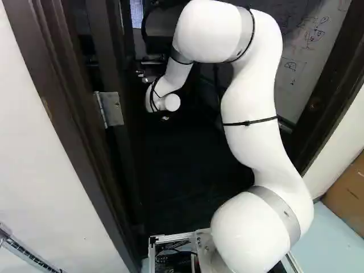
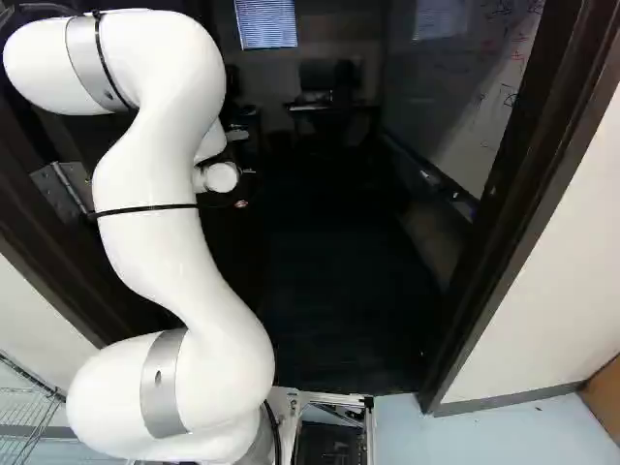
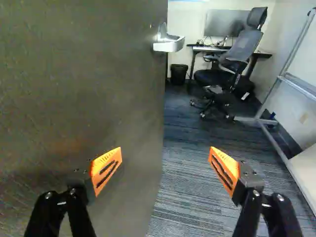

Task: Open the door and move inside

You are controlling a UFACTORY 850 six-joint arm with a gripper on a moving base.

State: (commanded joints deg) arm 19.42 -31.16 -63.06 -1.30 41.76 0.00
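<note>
Just past the white wrist in the right base view, a small part of my gripper (image 2: 241, 203) shows against the dark doorway. In the wrist view the gripper (image 3: 165, 170) is open, its orange pads wide apart with nothing gripped. The dark door (image 3: 94, 74) stands swung inward, its face behind and beside one finger; whether that finger touches it I cannot tell. Its free edge runs between the two fingers' lines. A silver lever handle (image 3: 169, 44) juts from the door near that edge, farther ahead. The hinge (image 1: 111, 108) is at the left of the left base view.
Dark door frame posts (image 2: 518, 213) flank the opening, with white walls outside. Inside are carpet (image 3: 192, 173), an office chair (image 3: 232, 59), a desk with a monitor, a bin (image 3: 178, 74) and a metal-framed stand (image 3: 279, 98). A whiteboard (image 2: 475, 107) lines the room's right side.
</note>
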